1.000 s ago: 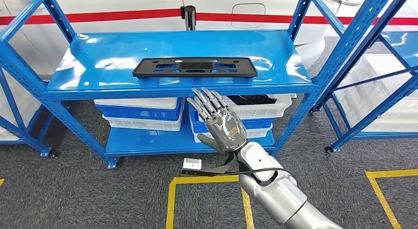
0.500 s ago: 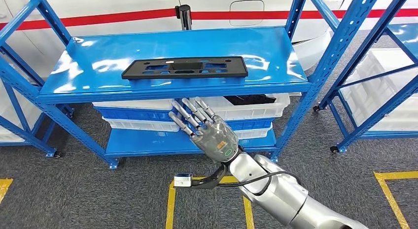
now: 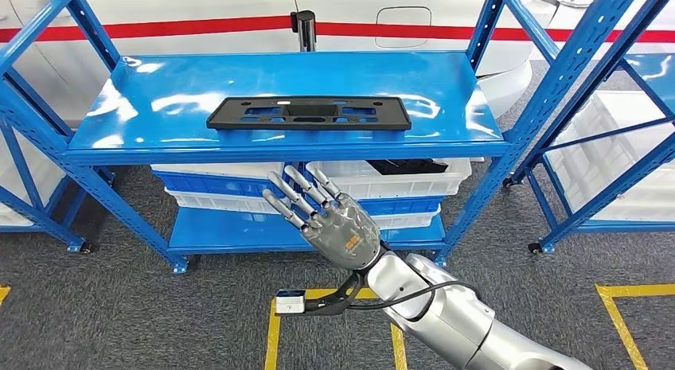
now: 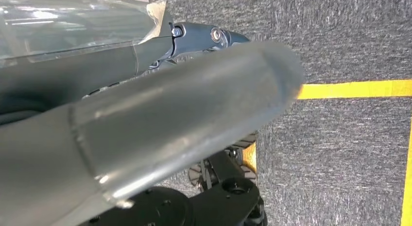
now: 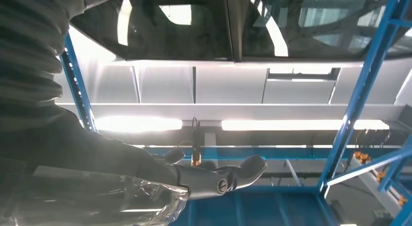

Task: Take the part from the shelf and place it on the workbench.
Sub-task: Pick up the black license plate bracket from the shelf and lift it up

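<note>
A flat black rectangular part (image 3: 309, 113) with several cut-outs lies lengthwise on the blue top shelf (image 3: 159, 95), near the shelf's middle. My right hand (image 3: 325, 219) is held up below and in front of the shelf's front edge, back toward me, fingers spread and pointing up-left, holding nothing. It is apart from the part. The right wrist view has its fingers (image 5: 218, 180) stretched out beside a blue shelf post (image 5: 359, 90). My left hand (image 4: 145, 124) hangs over the grey carpet, its thumb and a dark finger extended with nothing in them.
White and blue bins (image 3: 231, 187) stand on the lower shelf, one holding dark parts (image 3: 406, 165). A second blue rack (image 3: 605, 107) stands at the right. Yellow tape lines (image 3: 275, 330) mark the carpet. A small white camera sits on a black bracket by my right wrist.
My right hand has drifted left below the shelf edge, its fingers tilting further left. The view itself has shifted slightly. The part has not moved.
</note>
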